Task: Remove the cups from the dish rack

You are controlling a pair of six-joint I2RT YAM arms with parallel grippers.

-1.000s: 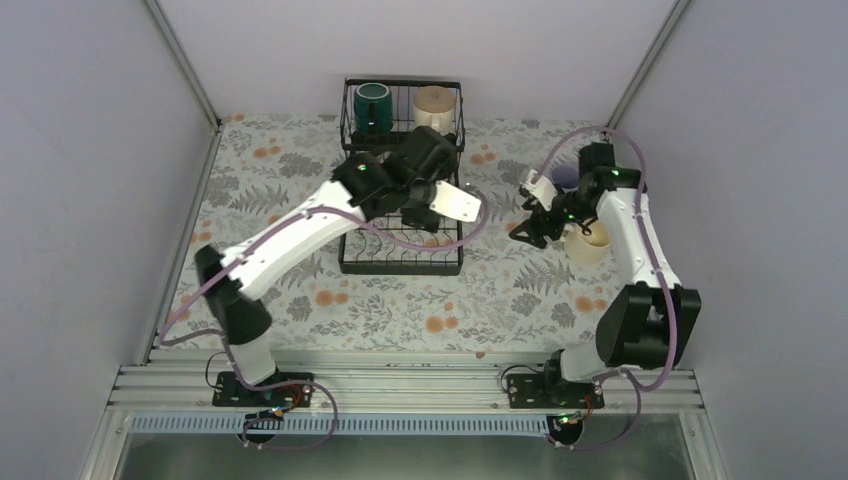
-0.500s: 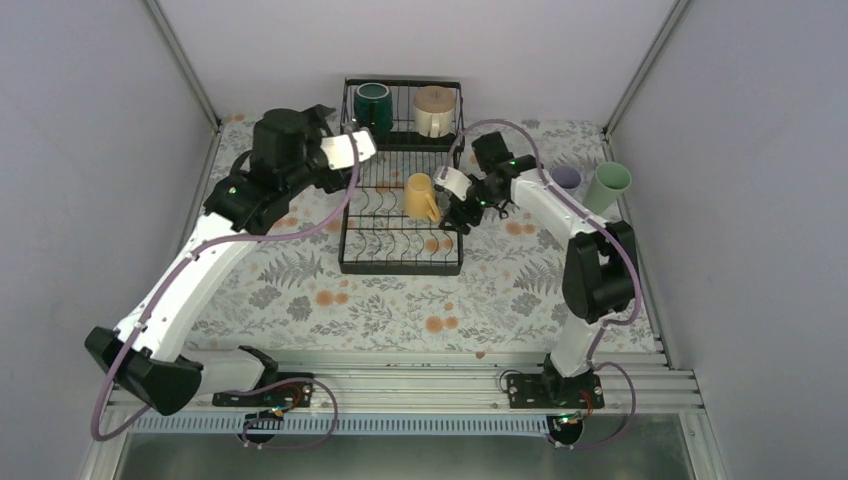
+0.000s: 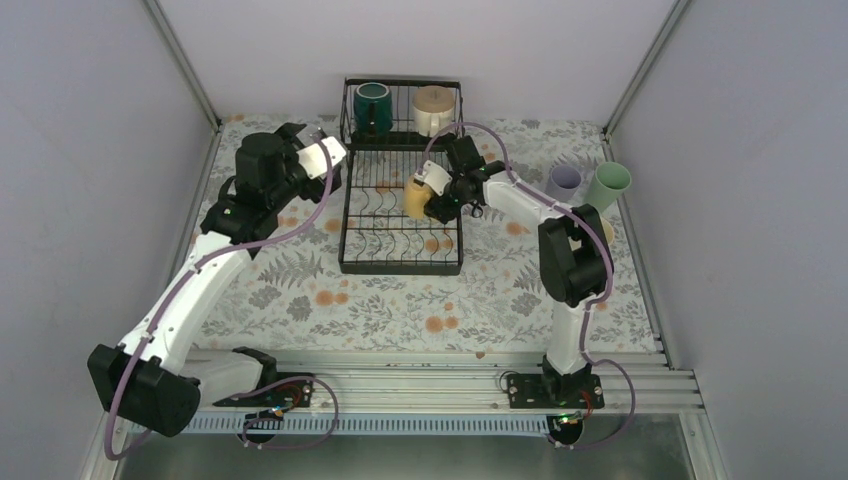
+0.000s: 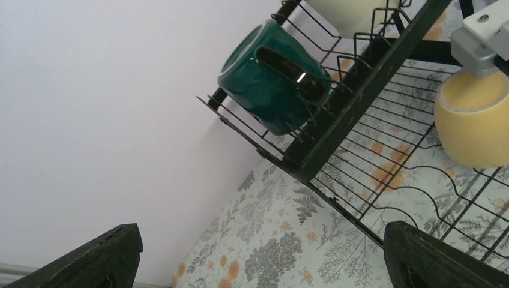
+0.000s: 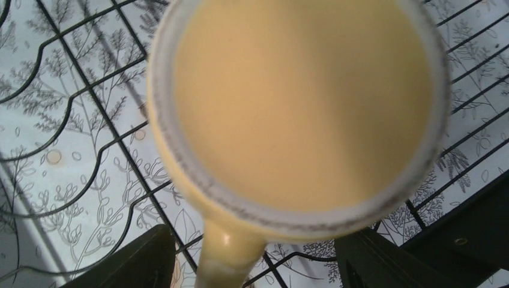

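Note:
The black wire dish rack (image 3: 400, 262) stands at the back middle. A dark green cup (image 3: 372, 103) and a tan-beige cup (image 3: 433, 108) sit in its raised basket. A yellow cup (image 3: 415, 198) rests bottom up on the slotted tray. My right gripper (image 3: 438, 197) is open right at it; in the right wrist view the cup's base (image 5: 297, 102) fills the frame and its handle (image 5: 225, 258) lies between the fingers (image 5: 123, 264). My left gripper (image 3: 325, 155) is open and empty, left of the rack. It sees the green cup (image 4: 273, 78) and the yellow cup (image 4: 474, 120).
A lavender cup (image 3: 565, 181) and a mint green cup (image 3: 608, 185) stand on the floral table cover at the right, near the side wall. The right arm's elbow (image 3: 572, 262) hangs over that area. Enclosure walls close in on both sides and the back.
My left arm swung from over the rack to its left side. My right arm reached from the right of the table into the rack, its open fingers now around the yellow cup's handle.

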